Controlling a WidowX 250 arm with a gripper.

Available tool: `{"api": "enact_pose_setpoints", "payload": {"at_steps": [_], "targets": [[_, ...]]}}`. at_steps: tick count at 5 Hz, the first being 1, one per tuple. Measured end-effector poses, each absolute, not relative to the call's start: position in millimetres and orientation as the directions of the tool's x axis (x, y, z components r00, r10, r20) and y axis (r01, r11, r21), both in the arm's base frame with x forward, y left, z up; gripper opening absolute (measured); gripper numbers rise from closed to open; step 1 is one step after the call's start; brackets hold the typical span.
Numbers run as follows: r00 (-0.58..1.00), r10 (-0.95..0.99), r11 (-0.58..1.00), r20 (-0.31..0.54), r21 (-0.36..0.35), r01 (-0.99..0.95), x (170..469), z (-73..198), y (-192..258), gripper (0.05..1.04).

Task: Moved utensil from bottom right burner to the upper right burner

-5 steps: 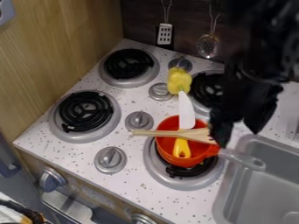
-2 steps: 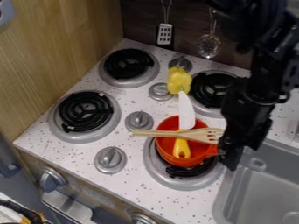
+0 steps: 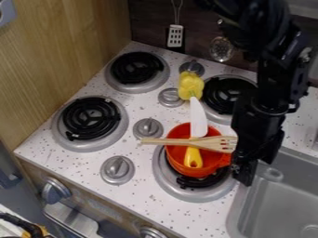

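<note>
Hand: one, black (image 3: 247, 172), hanging at the right of the frame, beside the pot's right side and over its handle; how far open it is and whether it is gripping anything, I cannot tell.
Pot: one, orange-red (image 3: 180, 161), sitting on the lower right burner (image 3: 164, 183).
Pot handle: one, its grey end (image 3: 272, 174) showing just right of the hand, by the sink's upper left corner.
Utensils at the pot: two; a wooden one (image 3: 168, 141) is lying across the rim, and a white-and-yellow one (image 3: 198, 118) is leaning with its yellow end inside and its white end pointing up the frame.
Yellow pepper: one (image 3: 190, 85), lying at that white end.
Burners: four; the upper right burner (image 3: 217, 95) is showing its coil left of the arm, and two more (image 3: 137, 67) (image 3: 91, 117) are standing at the left.
Knobs: four on the surface (image 3: 140, 153), two on the front.
Hanging tools: two, at the top of the frame.
Edges: the sink (image 3: 267, 209) is bordering the lower right, the wooden panel (image 3: 62, 56) the left.
Room: a speckled strip is running between the left and right burners, with knobs standing along it.
</note>
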State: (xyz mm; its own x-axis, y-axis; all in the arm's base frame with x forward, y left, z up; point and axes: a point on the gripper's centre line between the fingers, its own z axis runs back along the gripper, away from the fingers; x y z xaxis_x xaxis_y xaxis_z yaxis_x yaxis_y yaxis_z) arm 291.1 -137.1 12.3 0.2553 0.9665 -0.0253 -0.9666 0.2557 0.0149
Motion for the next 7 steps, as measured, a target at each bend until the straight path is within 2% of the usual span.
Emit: {"api": "enact_pose_setpoints", "payload": {"at_steps": [1,2,4,5,7], "targets": [[0.186,0.982,0.186,0.017,0.002,-0.982,292,11,-141,1.001],[0.159,0.987,0.158,0.033,0.028,-0.987,293,8,-143,1.001],[0.125,0.990,0.125,0.057,0.009,-0.992,287,4,-148,1.001],[0.118,0.990,0.119,0.072,-0.006,-0.993,286,2,-150,0.957],[0.120,0.987,0.125,0.107,-0.044,-0.991,287,0,-151,0.404]]}}
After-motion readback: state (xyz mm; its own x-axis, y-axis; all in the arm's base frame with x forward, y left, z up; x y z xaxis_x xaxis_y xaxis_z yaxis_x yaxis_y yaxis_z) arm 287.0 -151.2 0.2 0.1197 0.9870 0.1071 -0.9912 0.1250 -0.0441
